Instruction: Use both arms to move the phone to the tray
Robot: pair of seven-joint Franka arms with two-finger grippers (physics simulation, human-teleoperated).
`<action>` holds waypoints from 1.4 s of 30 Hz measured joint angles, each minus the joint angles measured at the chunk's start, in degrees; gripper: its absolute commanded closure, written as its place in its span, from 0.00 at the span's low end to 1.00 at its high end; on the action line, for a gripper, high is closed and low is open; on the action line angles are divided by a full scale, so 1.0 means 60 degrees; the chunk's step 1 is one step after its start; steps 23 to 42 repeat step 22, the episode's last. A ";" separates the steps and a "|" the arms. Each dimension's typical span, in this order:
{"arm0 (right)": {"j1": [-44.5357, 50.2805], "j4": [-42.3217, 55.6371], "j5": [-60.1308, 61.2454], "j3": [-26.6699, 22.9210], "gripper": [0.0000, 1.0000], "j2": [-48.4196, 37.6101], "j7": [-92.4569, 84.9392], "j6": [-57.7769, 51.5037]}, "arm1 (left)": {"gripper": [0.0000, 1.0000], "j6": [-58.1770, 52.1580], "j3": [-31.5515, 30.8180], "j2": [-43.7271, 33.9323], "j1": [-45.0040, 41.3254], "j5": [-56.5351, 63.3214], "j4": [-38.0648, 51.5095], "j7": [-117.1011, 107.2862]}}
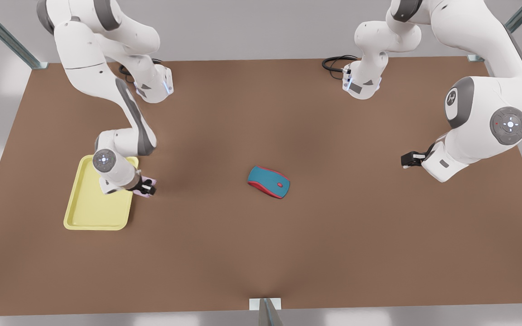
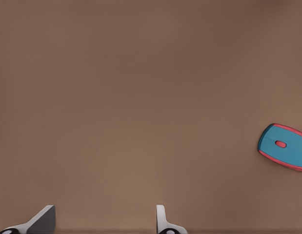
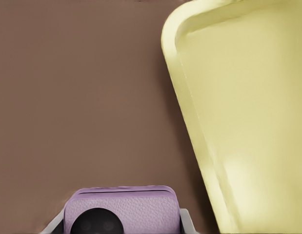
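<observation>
Lilac squarish leather-textured phone point(image 3: 120, 210) clamped in right gripper point(image 1: 147, 187) | pale yellow shallow tray point(image 3: 248, 122) just beside it | risk: release too early drops phone on rim | left gripper point(image 2: 104, 219) open, empty, waiting.

Even, diffuse light falls from above on the brown worktop point(image 1: 261, 253); shadows are soft and faint, with a darker patch beneath the teal-and-red mouse point(image 1: 268, 182) and dim smudges under the arms; no hard glare, only a mild sheen on the white arm shells; the tray point(image 3: 248, 122) shows a pale highlight in the right wrist view; edges look slightly smeared throughout.
</observation>
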 measured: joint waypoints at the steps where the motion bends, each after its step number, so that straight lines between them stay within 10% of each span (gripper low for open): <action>1: -0.0640 -0.0131 0.0003 -0.0008 0.22 -0.0115 -0.0391 -0.0031 | 0.00 0.0000 0.0000 0.0000 -0.0005 -0.0005 0.0000 0.0000; 5: -0.3140 -0.0041 -0.0067 -0.0015 0.21 0.0255 -0.2194 -0.0056 | 0.00 0.0002 -0.0001 0.0000 -0.0009 -0.0015 0.0000 0.0001; 6: -0.3351 -0.0002 -0.0086 -0.0016 0.00 0.0359 -0.2620 -0.0050 | 0.00 0.0002 -0.0001 0.0000 -0.0010 -0.0016 0.0000 0.0001; 12: -0.2936 0.0588 -0.0011 -0.0139 0.00 0.0448 -0.4705 -0.0246 | 0.00 0.0002 -0.0001 0.0000 -0.0012 -0.0008 0.0000 -0.0001; 20: 0.0206 0.6904 0.0215 -0.0997 0.00 -0.1261 -0.5489 -0.5649 | 0.00 0.0002 -0.0008 0.0081 -0.0012 0.0049 0.0000 -0.0002; 42: 0.0224 0.7040 0.0243 -0.0941 0.00 -0.1375 -0.5520 -0.6623 | 0.00 0.0002 -0.0013 0.0079 -0.0023 0.0065 0.0006 0.0000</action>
